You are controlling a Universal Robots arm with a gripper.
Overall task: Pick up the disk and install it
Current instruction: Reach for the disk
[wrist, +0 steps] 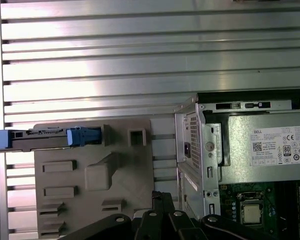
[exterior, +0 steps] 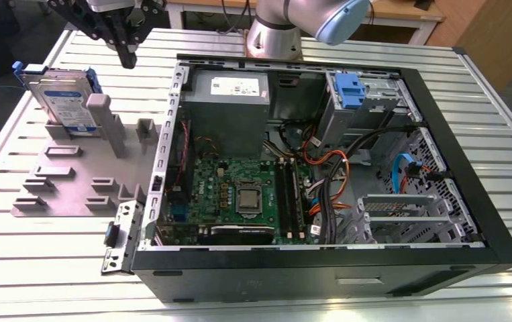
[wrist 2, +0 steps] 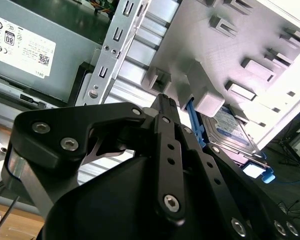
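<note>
The disk point(exterior: 59, 100) stands on edge in a slot of the grey holder plate point(exterior: 68, 188) on the exterior view's left, silver with a white-and-blue label and a blue carrier frame. My gripper point(exterior: 129, 62) hangs above the plate, up and to the exterior view's right of the disk, apart from it, shut with nothing between its fingers. In the second wrist view the disk point(wrist 2: 235, 132) lies beyond the black gripper point(wrist 2: 162, 100). In the first wrist view the disk point(wrist: 40, 140) is seen edge-on, away from the gripper point(wrist: 160, 196).
An open computer case point(exterior: 470, 168) lies beside the plate, holding a grey power supply point(exterior: 229, 100), a motherboard point(exterior: 237, 194), cables, and a drive bay with a blue carrier point(exterior: 349, 90). All rest on a ribbed aluminium table point(exterior: 506, 94). The arm's base point(exterior: 274, 40) stands behind the case.
</note>
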